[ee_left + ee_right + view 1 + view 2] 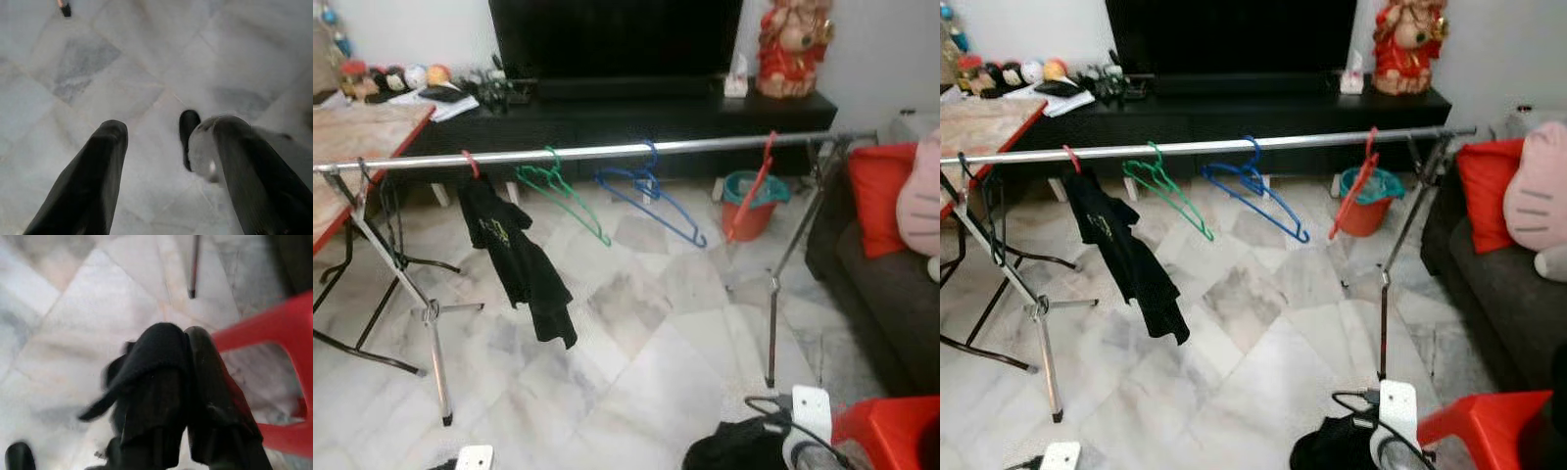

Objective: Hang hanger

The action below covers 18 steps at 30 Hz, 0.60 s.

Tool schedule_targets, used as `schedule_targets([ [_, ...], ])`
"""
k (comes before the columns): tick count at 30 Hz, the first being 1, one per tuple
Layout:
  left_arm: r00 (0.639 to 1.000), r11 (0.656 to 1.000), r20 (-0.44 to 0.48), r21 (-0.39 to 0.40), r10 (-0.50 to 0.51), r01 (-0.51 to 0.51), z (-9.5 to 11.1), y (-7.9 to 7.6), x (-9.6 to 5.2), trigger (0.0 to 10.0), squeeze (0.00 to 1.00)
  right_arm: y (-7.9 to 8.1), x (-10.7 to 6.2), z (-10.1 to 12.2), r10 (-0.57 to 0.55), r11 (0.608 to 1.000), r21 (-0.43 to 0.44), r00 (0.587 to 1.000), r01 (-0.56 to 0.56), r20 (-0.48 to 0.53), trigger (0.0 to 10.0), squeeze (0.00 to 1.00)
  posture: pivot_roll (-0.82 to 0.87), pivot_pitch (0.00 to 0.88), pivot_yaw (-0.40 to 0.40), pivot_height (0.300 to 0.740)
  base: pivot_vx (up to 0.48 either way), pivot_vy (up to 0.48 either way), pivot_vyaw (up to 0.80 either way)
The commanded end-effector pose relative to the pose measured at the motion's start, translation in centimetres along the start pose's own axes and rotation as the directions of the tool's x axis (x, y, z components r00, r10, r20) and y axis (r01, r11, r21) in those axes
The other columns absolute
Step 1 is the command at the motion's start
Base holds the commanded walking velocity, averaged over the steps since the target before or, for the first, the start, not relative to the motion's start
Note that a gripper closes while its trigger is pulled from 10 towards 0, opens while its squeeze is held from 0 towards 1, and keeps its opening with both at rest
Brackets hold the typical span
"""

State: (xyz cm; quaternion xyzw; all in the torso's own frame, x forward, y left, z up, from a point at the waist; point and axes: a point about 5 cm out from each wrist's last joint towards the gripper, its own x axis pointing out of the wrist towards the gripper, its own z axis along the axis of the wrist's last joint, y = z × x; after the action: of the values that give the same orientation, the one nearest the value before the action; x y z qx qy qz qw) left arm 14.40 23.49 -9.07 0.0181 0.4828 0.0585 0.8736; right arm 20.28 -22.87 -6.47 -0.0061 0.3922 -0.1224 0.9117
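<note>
Rail (607,150): spans the room on two stands over the marble floor (636,352).
Black garment (514,257): hangs from a red hanger (470,163) near the rail's left end.
Blue hanger (651,201): on the rail, mid-span.
Green hanger (563,196): just left of blue.
Second red hanger (752,196): near right end.
Right claw (183,362): clenched on dark cloth (146,357), low beside a red stool (274,333).
Left claw (161,147): released, fingers apart above floor.

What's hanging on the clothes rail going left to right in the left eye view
Red hanger carrying a black garment → green hanger → blue hanger → red hanger near the rail's right end.
</note>
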Motion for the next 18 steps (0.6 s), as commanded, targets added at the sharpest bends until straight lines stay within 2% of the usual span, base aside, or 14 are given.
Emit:
schedule_targets([
  [1,1.0,1.0,-0.021,0.004,0.0,0.0,-0.4,-0.1,0.0,10.0,0.0,0.0,0.1,0.6,-0.001,1.0,0.012,1.0,0.0,0.025,10.0,0.0,-0.12,0.0,-0.012,0.74,0.259,0.0,0.0],
  [13,1.0,1.0,-0.02,0.005,-0.001,0.001,-0.3,-0.1,0.0,10.0,0.0,-0.6,0.1,0.8,-0.02,0.999,0.038,0.999,0.019,0.032,10.0,0.0,-0.12,0.0,-0.014,0.74,0.257,0.0,0.0],
  [18,1.0,1.0,-0.02,0.005,-0.002,0.002,-0.3,-0.1,0.0,10.0,0.0,-0.8,0.3,1.8,-0.029,0.999,0.048,0.997,0.026,0.068,10.0,0.0,-0.12,0.0,-0.015,0.74,0.256,0.0,0.0],
])
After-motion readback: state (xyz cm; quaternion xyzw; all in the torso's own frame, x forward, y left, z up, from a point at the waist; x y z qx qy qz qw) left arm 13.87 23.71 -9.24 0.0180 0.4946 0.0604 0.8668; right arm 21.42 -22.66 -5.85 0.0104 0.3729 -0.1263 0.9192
